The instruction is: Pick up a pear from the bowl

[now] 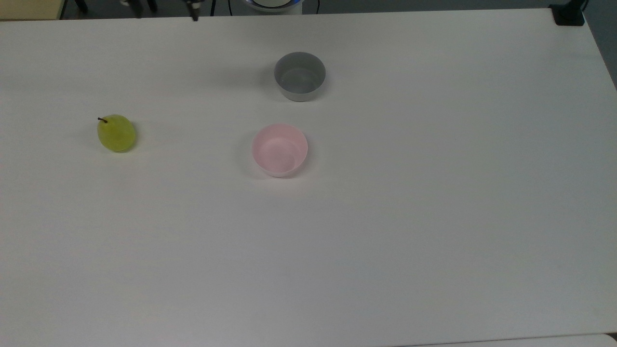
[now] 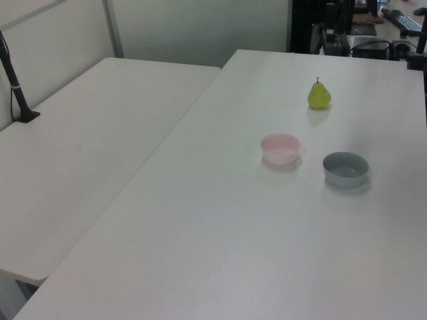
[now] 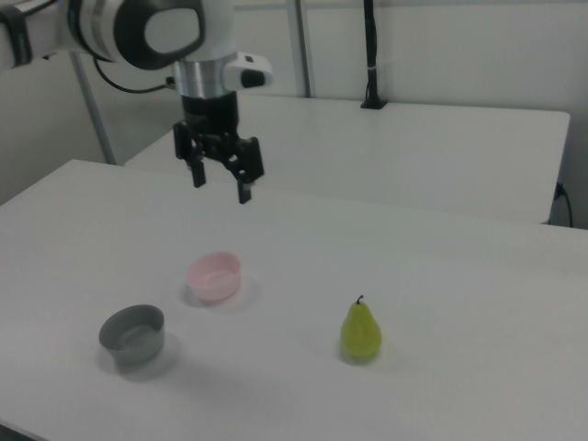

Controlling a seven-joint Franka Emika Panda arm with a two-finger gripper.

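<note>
The yellow-green pear (image 1: pixel 116 133) (image 2: pixel 319 95) (image 3: pixel 361 331) stands upright on the white table, outside any bowl, far to the top view's left of the pale pink bowl (image 1: pixel 279 149) (image 2: pixel 280 148) (image 3: pixel 214 276). The pink bowl holds nothing. In the right view my gripper (image 3: pixel 220 186) hangs high above the table, behind and above the pink bowl, open with nothing between its fingers. Two dark fingertips poke in at the top view's upper edge.
A grey straight-sided bowl (image 1: pixel 300 76) (image 2: pixel 345 169) (image 3: pixel 133 333) stands empty close to the pink one. A black clamp (image 1: pixel 569 14) sits at the table's far corner. A second white table (image 2: pixel 80 153) adjoins on the left view's left.
</note>
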